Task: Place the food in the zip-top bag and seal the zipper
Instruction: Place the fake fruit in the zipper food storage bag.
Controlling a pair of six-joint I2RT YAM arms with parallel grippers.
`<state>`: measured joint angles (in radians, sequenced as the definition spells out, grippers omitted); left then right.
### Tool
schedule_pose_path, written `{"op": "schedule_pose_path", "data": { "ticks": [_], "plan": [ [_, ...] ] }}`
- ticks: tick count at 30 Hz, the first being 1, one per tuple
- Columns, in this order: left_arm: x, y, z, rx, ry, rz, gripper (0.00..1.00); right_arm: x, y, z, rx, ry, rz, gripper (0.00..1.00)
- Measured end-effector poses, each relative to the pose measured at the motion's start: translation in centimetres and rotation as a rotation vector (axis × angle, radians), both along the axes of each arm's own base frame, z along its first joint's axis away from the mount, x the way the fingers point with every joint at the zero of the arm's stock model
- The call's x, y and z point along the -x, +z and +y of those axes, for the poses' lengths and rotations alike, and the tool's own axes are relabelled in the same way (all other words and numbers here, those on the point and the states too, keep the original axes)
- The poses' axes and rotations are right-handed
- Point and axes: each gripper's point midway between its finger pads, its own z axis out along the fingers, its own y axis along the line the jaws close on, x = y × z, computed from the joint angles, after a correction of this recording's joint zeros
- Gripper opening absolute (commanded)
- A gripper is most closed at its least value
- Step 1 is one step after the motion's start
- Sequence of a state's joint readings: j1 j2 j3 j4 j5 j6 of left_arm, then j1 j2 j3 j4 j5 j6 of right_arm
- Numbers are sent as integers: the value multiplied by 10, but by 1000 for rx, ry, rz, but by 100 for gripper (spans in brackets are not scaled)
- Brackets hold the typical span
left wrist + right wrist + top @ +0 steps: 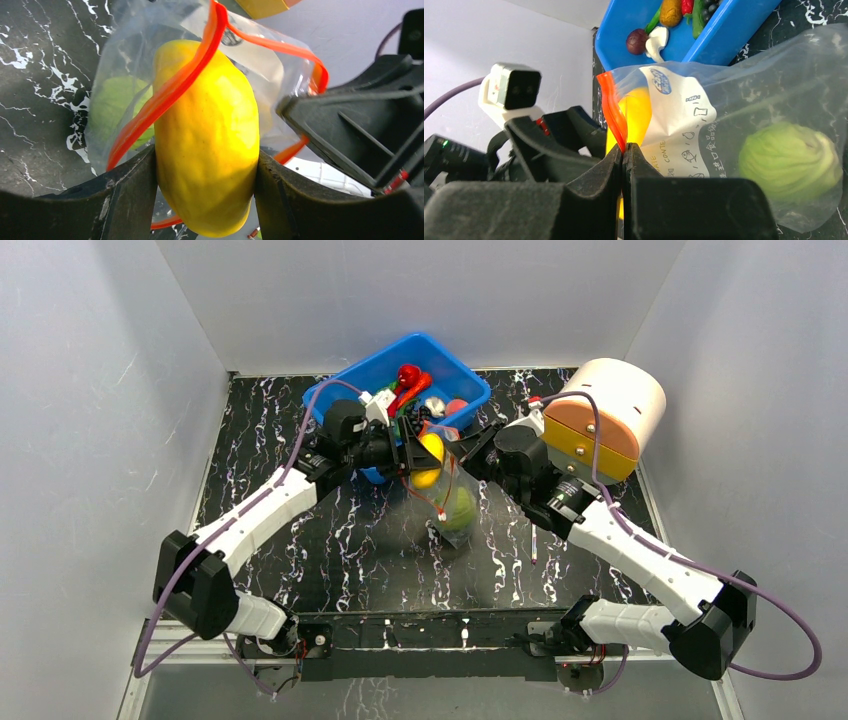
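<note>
Your right tool [624, 152], clenched on the zipper [614, 110], holds the zip-top bag [774, 70] mouth raised beside the blue tub [462, 372]. That lets your left tool [207, 190], grasping the yellow piece [205, 130], feed it in. The green cabbage [791, 157] is already inside.

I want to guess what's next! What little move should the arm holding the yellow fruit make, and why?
Probably the left gripper should push the yellow fruit deeper into the zip-top bag. It's gripped right at the mouth, the zipper strip crossing it, while the right gripper pinches that strip. The green cabbage is already inside.
</note>
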<state>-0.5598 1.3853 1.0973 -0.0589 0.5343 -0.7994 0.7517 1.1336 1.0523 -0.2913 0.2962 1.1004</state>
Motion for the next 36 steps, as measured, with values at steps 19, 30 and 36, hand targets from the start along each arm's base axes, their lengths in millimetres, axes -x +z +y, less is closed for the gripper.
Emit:
{"op": "schedule_pose_path", "data": {
  "ticks": [19,30,36],
  "plan": [
    [-2,-7,-1,-74,-28,38,88,10,-6,-2,31,50,-20,0],
    [-8,16,31,-266,32,-81,87,18,3,-10,16,48,-44,0],
    [-4,0,53,-399,44,-87,80,23,-2,-9,17,72,-34,0]
  ]
}}
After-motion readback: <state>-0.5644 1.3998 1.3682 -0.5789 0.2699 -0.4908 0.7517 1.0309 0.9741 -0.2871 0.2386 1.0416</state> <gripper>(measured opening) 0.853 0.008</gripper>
